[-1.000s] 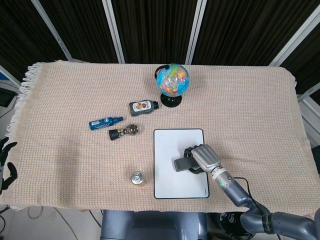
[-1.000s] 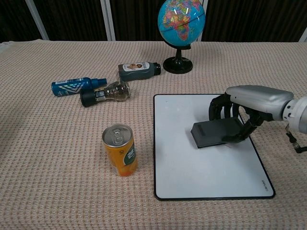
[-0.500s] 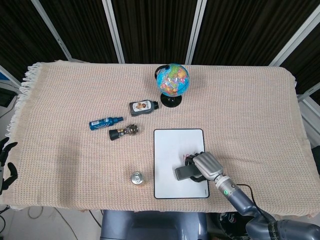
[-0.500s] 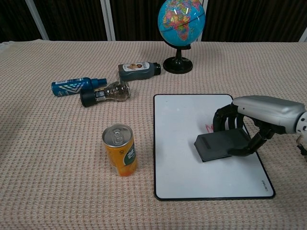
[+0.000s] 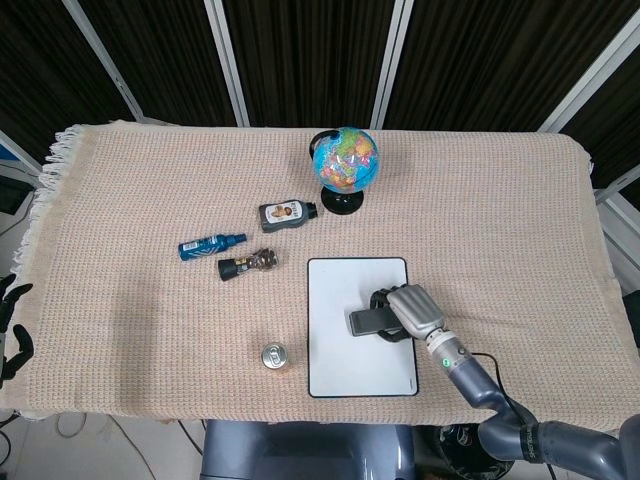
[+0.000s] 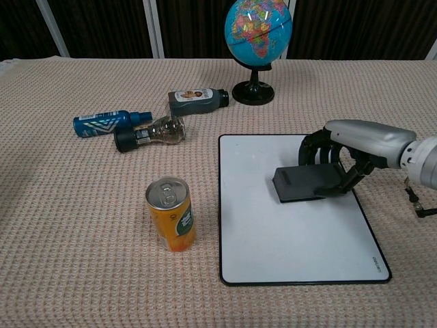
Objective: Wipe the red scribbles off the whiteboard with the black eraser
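Black eraser (image 6: 306, 183), gripped by right robot hand (image 6: 355, 147), has slid up the whiteboard (image 6: 273, 239), covering the scribbles.

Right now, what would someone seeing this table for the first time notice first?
Probably the right hand pressing a black eraser flat on the whiteboard just right of the middle. Next, the colourful globe standing at the back, and the orange can upright to the left of the board.
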You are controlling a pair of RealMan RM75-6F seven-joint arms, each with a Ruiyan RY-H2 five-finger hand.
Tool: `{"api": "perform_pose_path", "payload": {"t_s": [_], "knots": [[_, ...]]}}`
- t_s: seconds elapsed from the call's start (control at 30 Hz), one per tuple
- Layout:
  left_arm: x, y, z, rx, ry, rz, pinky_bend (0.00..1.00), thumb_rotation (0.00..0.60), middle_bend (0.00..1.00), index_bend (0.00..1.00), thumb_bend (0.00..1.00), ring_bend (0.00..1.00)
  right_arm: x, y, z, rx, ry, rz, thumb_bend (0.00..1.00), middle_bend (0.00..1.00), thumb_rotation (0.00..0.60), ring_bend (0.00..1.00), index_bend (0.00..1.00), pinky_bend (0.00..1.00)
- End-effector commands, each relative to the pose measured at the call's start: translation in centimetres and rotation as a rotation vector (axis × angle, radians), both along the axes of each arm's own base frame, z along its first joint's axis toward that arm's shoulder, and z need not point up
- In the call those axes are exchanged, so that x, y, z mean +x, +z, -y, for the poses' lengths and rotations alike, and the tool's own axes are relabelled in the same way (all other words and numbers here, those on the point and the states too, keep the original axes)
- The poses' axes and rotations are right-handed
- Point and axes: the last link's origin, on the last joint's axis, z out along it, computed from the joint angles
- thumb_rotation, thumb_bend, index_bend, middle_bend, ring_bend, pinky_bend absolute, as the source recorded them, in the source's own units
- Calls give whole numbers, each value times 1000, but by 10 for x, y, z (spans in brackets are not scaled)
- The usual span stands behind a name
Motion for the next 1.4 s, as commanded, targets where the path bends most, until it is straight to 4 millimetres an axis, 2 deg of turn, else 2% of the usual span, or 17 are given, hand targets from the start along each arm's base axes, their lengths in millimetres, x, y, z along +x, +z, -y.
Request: {"api": "perform_pose_path", "payload": {"t_s": [0.03,0.33,0.47,0.63,1.07,1.23,1.4], "knots": [[0,0,0,-1,-1,-1,18,600,44,166,742,0,3,-3,10,-9,-6,-1,382,522,600,489,528,434],[0,1,0,1,1,0,18,600,44,166,742,0,13,-7,38,-45,-21,1,381,522,600,489,529,434],[-1,1,0,2,3,0,18,600,44,167,742,0,16,-6,42,-41,-25,9,381,522,600,489,528,434],[-1,1,0,-1,4,0,19,600,44,166,742,0,13,-5,30,-18,-16,6,381,522,600,489,528,435],[0,0,1,-2,-1,-2,19,600,44,166,742,0,-1,2,-31,65,13,16,381,523,600,490,528,435],[0,0,1,-4,-2,-3,19,600,44,166,742,0,-7,15,-36,41,13,10,382,523,600,490,528,435],[0,0,1,-3,-2,-3,18,600,44,167,742,0,-13,38,-28,-13,6,3,382,523,600,490,528,435]]}}
